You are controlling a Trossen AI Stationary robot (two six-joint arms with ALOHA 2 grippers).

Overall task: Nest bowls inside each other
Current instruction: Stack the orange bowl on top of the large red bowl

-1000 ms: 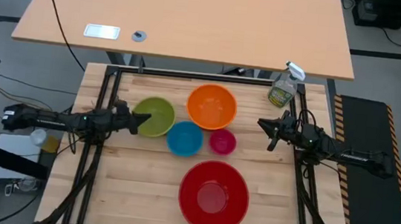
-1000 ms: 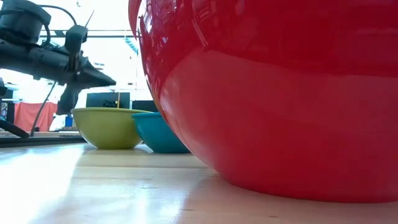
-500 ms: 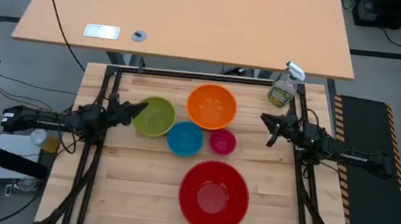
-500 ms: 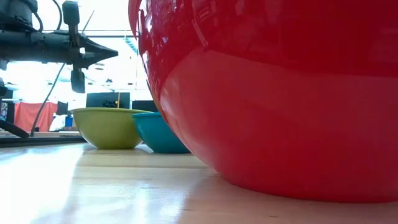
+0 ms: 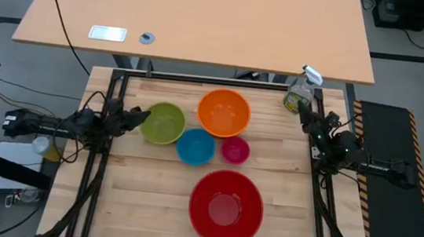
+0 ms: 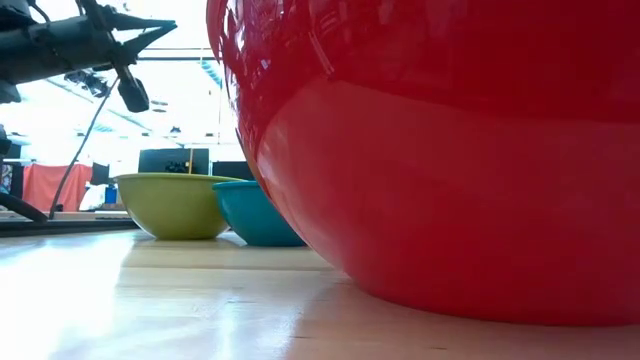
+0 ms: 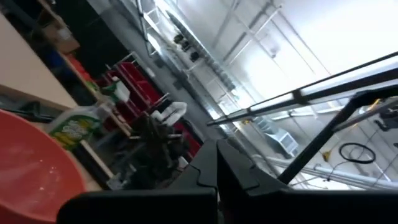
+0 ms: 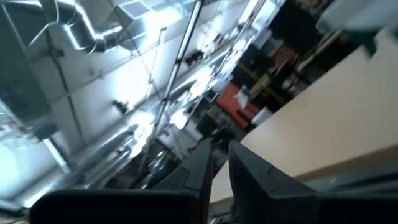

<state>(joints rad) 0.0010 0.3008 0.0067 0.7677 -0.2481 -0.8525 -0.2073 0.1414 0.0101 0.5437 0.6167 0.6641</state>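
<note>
1. While none of the bowls is nested yet, the left claw (image 5: 140, 114) is hovering shut and empty at the table's left edge, just beside the green bowl (image 5: 163, 123).
2. The right claw (image 5: 305, 112), narrowly parted and empty, is waiting at the right edge.
3. The pink bowl (image 5: 235, 149) is sitting mid-table, nearer the right arm.

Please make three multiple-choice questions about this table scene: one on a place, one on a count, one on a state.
1. Where does the large red plastic bowl stand?
A. alone at the near edge
B. inside the orange bowl
C. beside the bottle

2. How many bowls are on the wooden table?
A. three
B. five
C. seven

3. What is inside the round orange plastic bowl?
A. the blue bowl
B. the pink bowl
C. nothing

Answers: 1 A, it sits apart, nearest the camera side. 2 B, five bowls show from above. 3 C, its inside is bare.
</note>
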